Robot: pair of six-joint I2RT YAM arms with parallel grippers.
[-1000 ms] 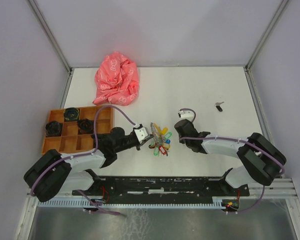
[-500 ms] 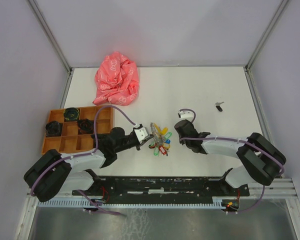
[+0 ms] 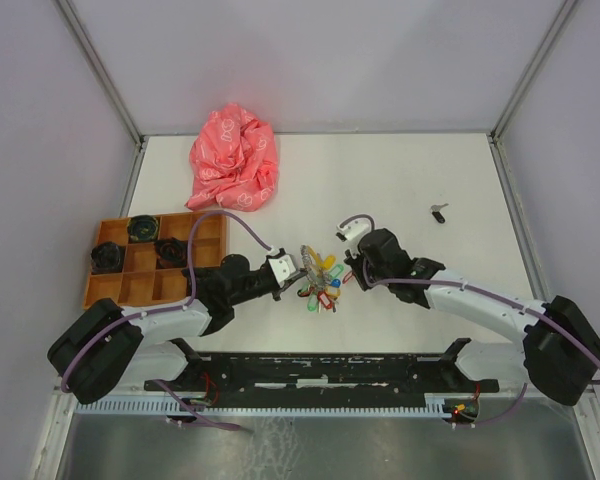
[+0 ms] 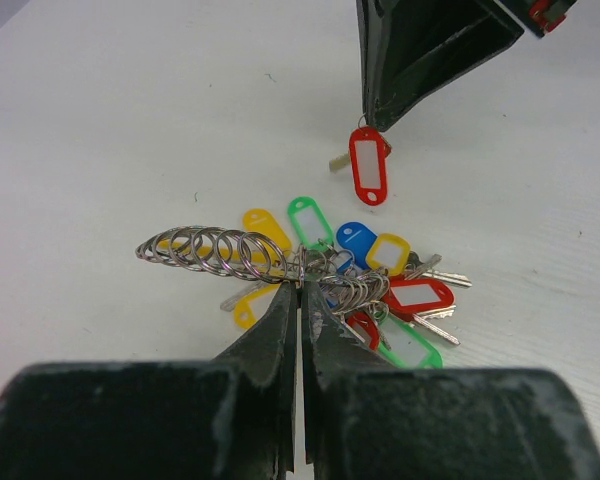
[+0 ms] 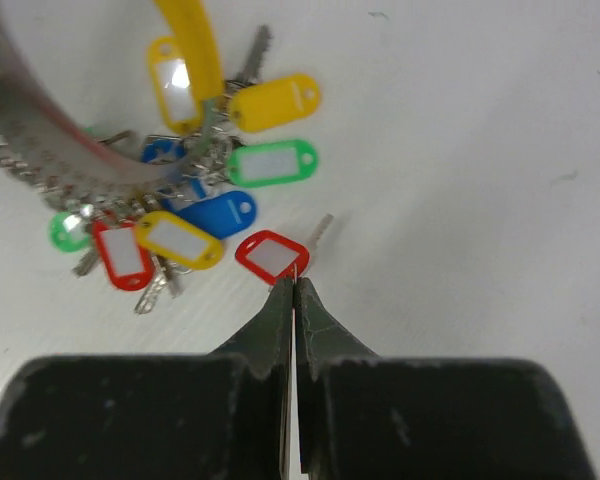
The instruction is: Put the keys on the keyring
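The keyring (image 4: 212, 250), a string of wire rings carrying several keys with coloured tags (image 3: 320, 283), lies mid-table. My left gripper (image 4: 300, 283) (image 3: 298, 270) is shut on its rings. A key with a red tag (image 5: 272, 256) (image 4: 368, 165) hangs by its small ring from my right gripper (image 5: 295, 280) (image 3: 346, 264), which is shut on it just right of the bunch. The key's silver blade (image 5: 321, 229) sticks out behind the tag. A black-headed key (image 3: 438, 212) lies alone at the far right of the table.
A crumpled pink cloth (image 3: 233, 157) lies at the back left. An orange compartment tray (image 3: 88, 295) with black parts stands behind the left arm. A black rail (image 3: 330, 372) runs along the near edge.
My right arm has reached left toward the bunch, and its jaws have shut on the red-tagged key's ring. The left gripper and the keyring have stayed put.
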